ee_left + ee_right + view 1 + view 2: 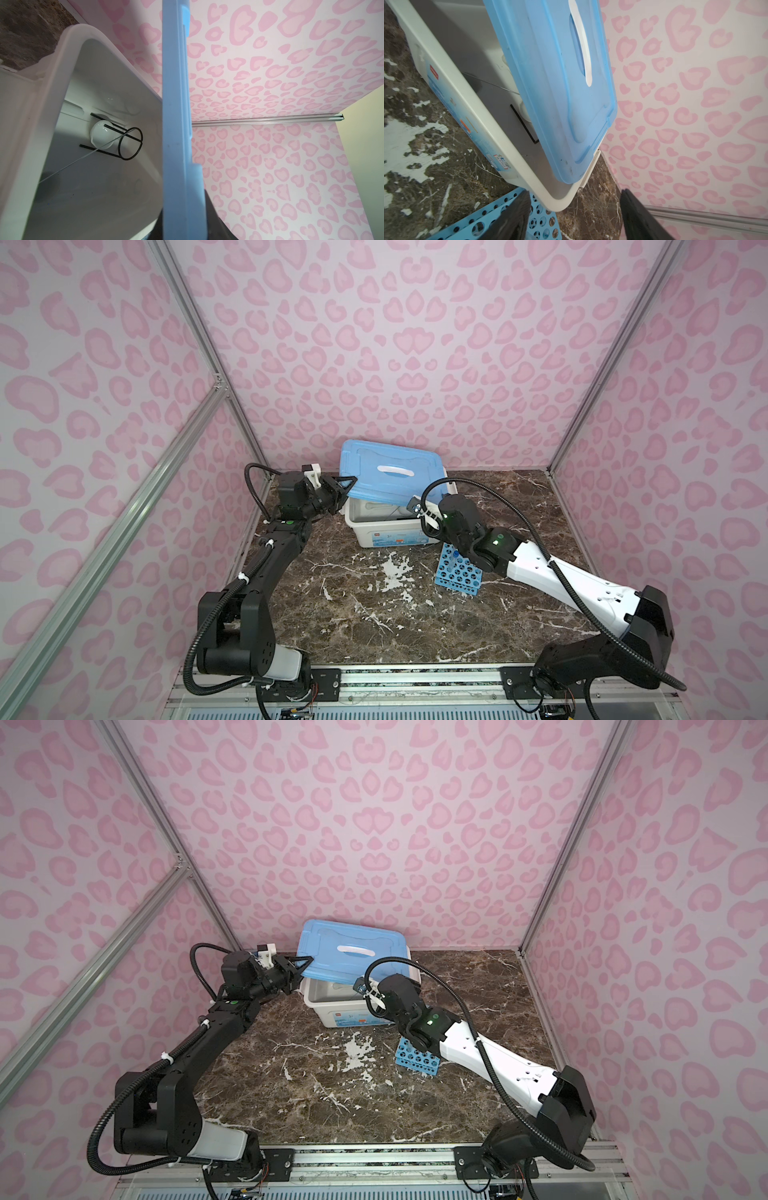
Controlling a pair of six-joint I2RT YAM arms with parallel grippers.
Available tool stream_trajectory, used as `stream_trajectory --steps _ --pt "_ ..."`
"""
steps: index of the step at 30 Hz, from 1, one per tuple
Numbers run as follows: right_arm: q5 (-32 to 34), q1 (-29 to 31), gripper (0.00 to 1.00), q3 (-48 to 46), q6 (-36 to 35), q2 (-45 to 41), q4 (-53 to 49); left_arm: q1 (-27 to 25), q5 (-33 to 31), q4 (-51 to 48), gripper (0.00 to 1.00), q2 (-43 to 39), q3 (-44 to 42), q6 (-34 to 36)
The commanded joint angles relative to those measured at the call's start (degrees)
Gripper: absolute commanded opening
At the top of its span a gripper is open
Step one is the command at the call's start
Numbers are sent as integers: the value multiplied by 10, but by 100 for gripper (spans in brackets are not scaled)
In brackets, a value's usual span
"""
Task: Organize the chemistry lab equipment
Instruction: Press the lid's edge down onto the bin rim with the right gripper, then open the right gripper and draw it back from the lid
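blue lid [365, 485] hides most of the white box [361, 526] interior. right arm [540, 568] covers part of the blue rack [457, 576]. black ring stand [522, 124]: one leg visible in right wrist view.

You'll find the blue perforated rack [455, 576] on the worktop [374, 614]. Inside the white box [62, 62], the black wire ring stand [128, 136] lies sideways against the white cup [101, 136].

A flat blue plastic lid [178, 124] is standing edge-on through mid-frame. The left gripper [185, 226] is clamping its edge, one dark finger on either side. A large white plastic storage box [68, 62] is sitting open beside it. Inside, a black wire ring stand [131, 143] is lying on its side against a glossy white round cup [101, 135], and a thin clear rod [83, 160] is crossing the ring.
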Motion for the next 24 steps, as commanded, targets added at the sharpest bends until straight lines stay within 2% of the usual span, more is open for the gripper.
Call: stream_trajectory --steps 1,8,12,16,24 --pt "-36 -4 71 -5 79 -12 -20 -3 0 39 7 -9 -4 -11" --pt "-116 -69 71 7 208 -43 -14 -11 -4 36 7 -20 -5 -15" --pt "-188 -138 71 -11 308 -56 32 -15 -10 35 8 -29 -11 -19" --pt "-249 -204 70 -7 400 -48 30 -18 -14 31 7 -39 -20 -20" --pt "-347 -269 70 -8 502 -8 22 -25 -26 40 7 -56 -37 -29"
